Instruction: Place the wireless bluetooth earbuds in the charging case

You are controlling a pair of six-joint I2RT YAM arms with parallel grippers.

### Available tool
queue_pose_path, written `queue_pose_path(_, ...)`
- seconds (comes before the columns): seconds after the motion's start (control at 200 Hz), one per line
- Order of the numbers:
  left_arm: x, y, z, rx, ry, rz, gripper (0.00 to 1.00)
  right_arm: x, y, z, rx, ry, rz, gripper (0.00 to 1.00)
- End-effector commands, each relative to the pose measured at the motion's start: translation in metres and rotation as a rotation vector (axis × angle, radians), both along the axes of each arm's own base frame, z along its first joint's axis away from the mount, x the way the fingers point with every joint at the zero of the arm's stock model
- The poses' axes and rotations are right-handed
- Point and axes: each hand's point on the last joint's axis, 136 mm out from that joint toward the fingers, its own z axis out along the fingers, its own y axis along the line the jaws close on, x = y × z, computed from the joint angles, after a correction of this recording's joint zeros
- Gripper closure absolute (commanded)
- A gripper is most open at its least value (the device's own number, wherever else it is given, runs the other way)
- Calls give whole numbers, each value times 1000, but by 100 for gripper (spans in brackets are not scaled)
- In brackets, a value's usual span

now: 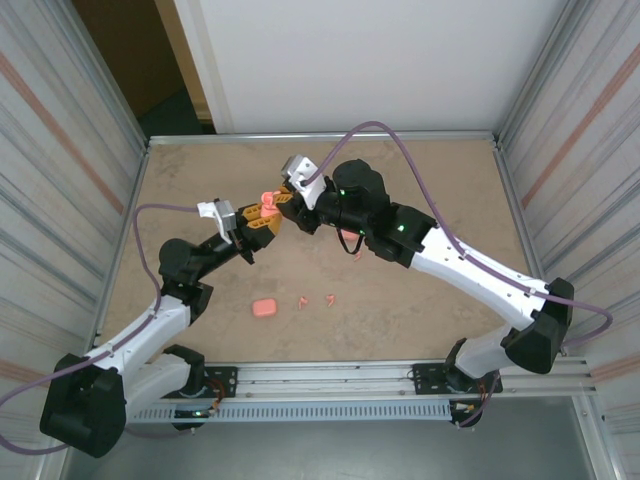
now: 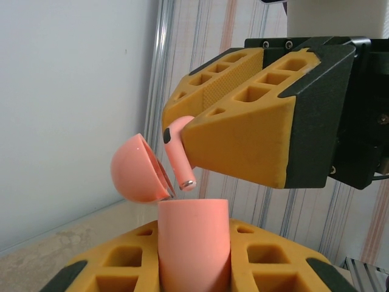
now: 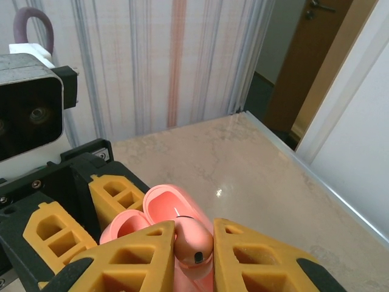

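The brown table (image 1: 440, 180) is the biggest thing here. The left arm (image 1: 185, 270) and the right arm (image 1: 470, 270) reach out and meet over the far middle of it, a bit to the left. The left gripper (image 1: 256, 224) is pressed tight on the charging case (image 2: 194, 249). It holds the case upright, with the lid (image 2: 137, 170) tipped open to the left. The right gripper (image 2: 243, 121) pinches one earbud (image 2: 177, 152) just above the open case. The stem points down, close to the rim, but it is not inside yet.

I think the step now is to put this earbud into its hole. To do it well, the right arm should line the stem up right over the hole. Then it should go down slowly and straight. The lid is very close, so the earbud must not bump it. The left gripper should hold the case steady. The right gripper should let go only when the earbud sits deep in the case.

The earbud is tiny, smooth and salmon pink. It has a round head with a dark spot. Its short stem has a shiny silver tip. On the near part of the table lie a closed pink box (image 1: 263, 308) and two loose earbuds (image 1: 302, 300) just to its right.
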Motion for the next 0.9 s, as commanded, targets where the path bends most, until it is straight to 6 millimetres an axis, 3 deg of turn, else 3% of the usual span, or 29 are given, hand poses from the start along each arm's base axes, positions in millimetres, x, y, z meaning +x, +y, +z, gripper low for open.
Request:
queue_pose_path(0.0,-7,-2,8,-15,-40,-22,100,-5,6,16,15,-30,26,81)
queue_pose_path(0.897,-7,-5,10,-17,-47,-36,100,-12,12,-2,-37,18,70,80)
